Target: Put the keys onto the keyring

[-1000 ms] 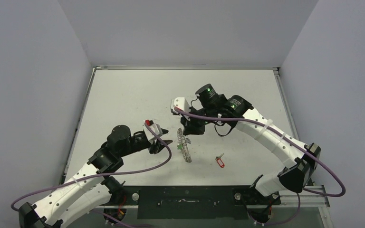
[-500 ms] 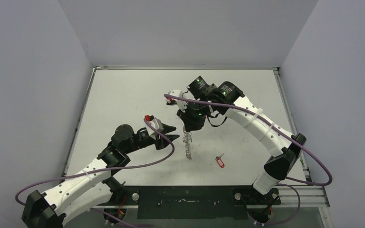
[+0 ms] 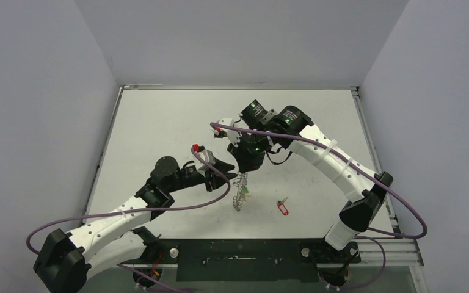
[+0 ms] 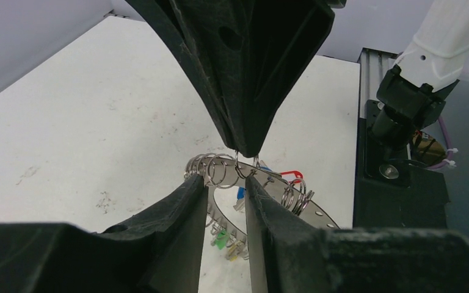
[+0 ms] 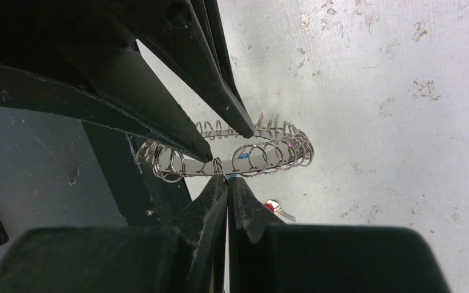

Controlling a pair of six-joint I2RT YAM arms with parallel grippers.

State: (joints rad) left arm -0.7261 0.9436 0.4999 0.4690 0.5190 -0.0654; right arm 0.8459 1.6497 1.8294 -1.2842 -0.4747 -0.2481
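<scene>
The keyring, a flat grey ring edged with wire loops, hangs tilted from my right gripper, which is shut on one wire loop at its upper rim. My left gripper reaches in from the left, its jaws a little apart on either side of the upper rim, beside the right fingertips. A blue-tagged key hangs by the ring. The red-tagged key lies on the table to the ring's right. Green and yellow tags hang at the ring's lower part.
The white table is scuffed, with walls on three sides. A black rail with the arm bases runs along the near edge. Purple cables trail from both wrists.
My left gripper has moved right up to the keyring and its jaws have narrowed around the rim. The right gripper has turned a little, and the ring with it.
</scene>
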